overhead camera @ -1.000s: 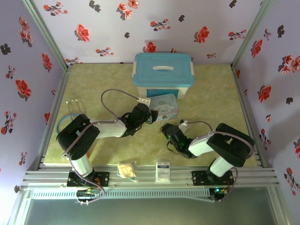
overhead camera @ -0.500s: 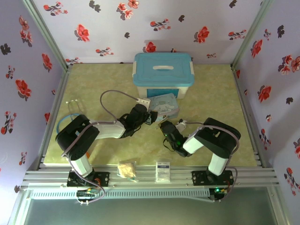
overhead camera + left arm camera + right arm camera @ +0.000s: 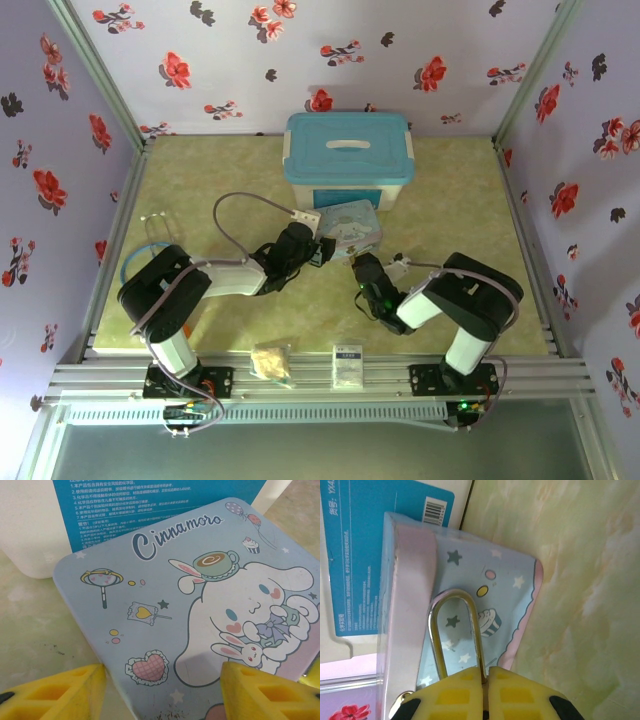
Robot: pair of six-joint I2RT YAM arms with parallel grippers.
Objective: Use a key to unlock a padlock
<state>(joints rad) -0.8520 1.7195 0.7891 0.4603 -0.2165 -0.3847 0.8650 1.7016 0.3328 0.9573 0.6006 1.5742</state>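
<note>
The padlock's silver shackle (image 3: 452, 593) stands up from between my right gripper's (image 3: 485, 680) yellow fingers, which are shut on it. A glimpse of brass shows at the lower left. Behind the padlock is the side of a blue cartoon tin (image 3: 510, 580). In the top view my right gripper (image 3: 362, 265) sits just in front of the tin (image 3: 352, 222). My left gripper (image 3: 164, 690) is open. Its yellow fingers straddle the tin's near corner (image 3: 200, 605), and I cannot tell whether they touch it. The left gripper (image 3: 325, 250) is at the tin's left side. The key is out of view.
A white storage box with a teal lid (image 3: 348, 150) stands right behind the tin, its label close by (image 3: 30, 530). A white card (image 3: 348, 365) and a crumpled beige item (image 3: 270, 362) lie at the front rail. A blue ring (image 3: 150, 250) lies at the left wall.
My right gripper has moved up and a little to the right, closer to the tin, and its elbow has drawn in. The left gripper has barely moved.
</note>
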